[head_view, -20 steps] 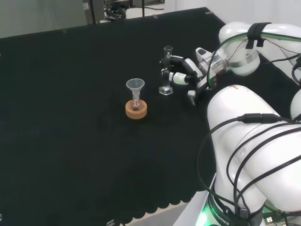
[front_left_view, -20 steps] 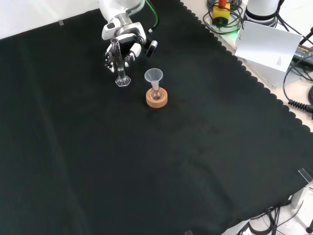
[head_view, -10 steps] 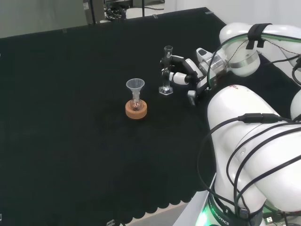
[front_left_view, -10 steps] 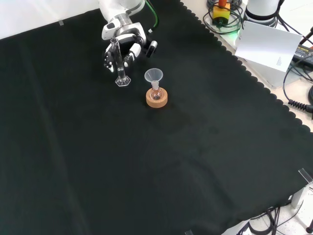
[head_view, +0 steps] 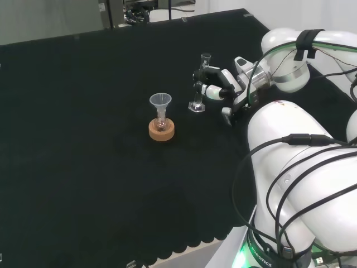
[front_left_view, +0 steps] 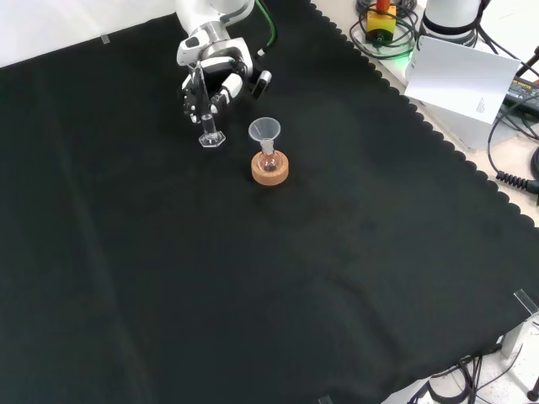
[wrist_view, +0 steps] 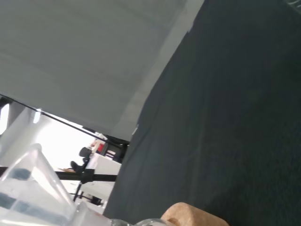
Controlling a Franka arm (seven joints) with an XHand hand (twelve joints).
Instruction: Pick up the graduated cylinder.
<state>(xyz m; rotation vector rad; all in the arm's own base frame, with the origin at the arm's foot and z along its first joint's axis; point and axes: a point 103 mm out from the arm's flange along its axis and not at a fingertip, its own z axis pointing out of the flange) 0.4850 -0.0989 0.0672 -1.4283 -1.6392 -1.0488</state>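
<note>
The graduated cylinder [head_view: 196, 105] is a thin clear tube on a hexagonal foot, and it leans with its top toward the arm in the head view. The hand [head_view: 216, 85] is shut on its upper stem, fingers curled round the glass. In the front view the hand [front_left_view: 216, 77] sits just above the cylinder's foot [front_left_view: 210, 140], which is at or barely off the cloth. Close by stands a small flask on a cork ring [head_view: 161, 130] with a clear funnel [head_view: 160, 101] in its neck. The wrist view has the funnel [wrist_view: 35, 188] and the cork ring [wrist_view: 193, 217] close up.
The cork ring [front_left_view: 270, 167] and funnel [front_left_view: 265, 129] stand a short way right of the cylinder's foot in the front view. The arm's white links [head_view: 295, 167] take up the head view's right. A white sheet [front_left_view: 459, 80] and cables lie beyond the cloth's scalloped edge.
The cylinder has tipped from upright, its top swinging toward the arm as the hand drew back slightly with it. The flask and funnel have not moved.
</note>
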